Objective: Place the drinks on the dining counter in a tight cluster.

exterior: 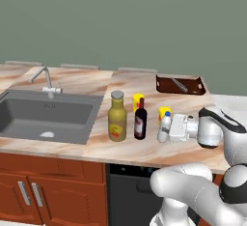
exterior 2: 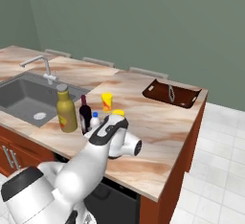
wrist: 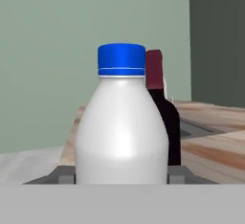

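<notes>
The end effector (exterior: 170,129) holds the small white bottle (exterior: 164,128) upright on the bench (exterior: 77,82), just right of the wine bottle (exterior: 140,120); next, likely moving it left, closer to the wine bottle.

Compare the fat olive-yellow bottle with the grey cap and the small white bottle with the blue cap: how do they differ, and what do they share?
The fat olive-yellow bottle with the grey cap is taller and wider than the small white bottle with the blue cap. The olive-yellow bottle stands free, left of the dark wine bottle; the white bottle stands on that bottle's right, between the fingers of the gripper. The olive-yellow bottle has a label; the white one looks plain. Both stand upright on the marbled dining counter.
</notes>
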Controlling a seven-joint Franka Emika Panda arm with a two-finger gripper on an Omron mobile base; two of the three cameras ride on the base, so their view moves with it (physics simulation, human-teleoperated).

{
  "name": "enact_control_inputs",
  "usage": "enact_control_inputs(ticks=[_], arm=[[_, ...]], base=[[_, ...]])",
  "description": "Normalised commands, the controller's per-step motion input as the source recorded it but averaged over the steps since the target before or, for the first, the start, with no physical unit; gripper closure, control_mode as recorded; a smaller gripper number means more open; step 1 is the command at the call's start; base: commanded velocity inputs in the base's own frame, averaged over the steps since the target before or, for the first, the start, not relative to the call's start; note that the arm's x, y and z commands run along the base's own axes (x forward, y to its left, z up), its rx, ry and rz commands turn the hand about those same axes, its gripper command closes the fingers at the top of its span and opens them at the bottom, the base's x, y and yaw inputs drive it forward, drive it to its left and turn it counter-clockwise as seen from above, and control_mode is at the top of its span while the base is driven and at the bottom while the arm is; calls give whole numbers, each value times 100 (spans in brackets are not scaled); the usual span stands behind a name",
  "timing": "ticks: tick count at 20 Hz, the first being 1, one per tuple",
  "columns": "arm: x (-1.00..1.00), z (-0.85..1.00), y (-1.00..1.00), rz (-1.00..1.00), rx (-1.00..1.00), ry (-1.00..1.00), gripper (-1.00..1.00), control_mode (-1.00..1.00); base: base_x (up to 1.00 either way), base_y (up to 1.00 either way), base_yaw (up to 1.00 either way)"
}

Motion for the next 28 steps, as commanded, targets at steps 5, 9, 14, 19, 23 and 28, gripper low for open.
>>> enact_control_inputs(ticks=[5, 9, 14, 19, 23, 28], arm=[[34, -21, 7, 0, 0, 0, 100, -100], [32, -16, 2, 0, -2, 0, 100, -100], [24, -14, 0, 0, -8, 0, 100, -100], [16, -14, -1, 0, -6, 0, 100, -100], [13, -14, -1, 0, 0, 0, 100, -100], [7, -15, -4, 0, 1, 0, 100, -100]], base=[[0, 0, 0], [0, 0, 0], [0, 0, 0], [0, 0, 0], [0, 0, 0], [0, 0, 0]])
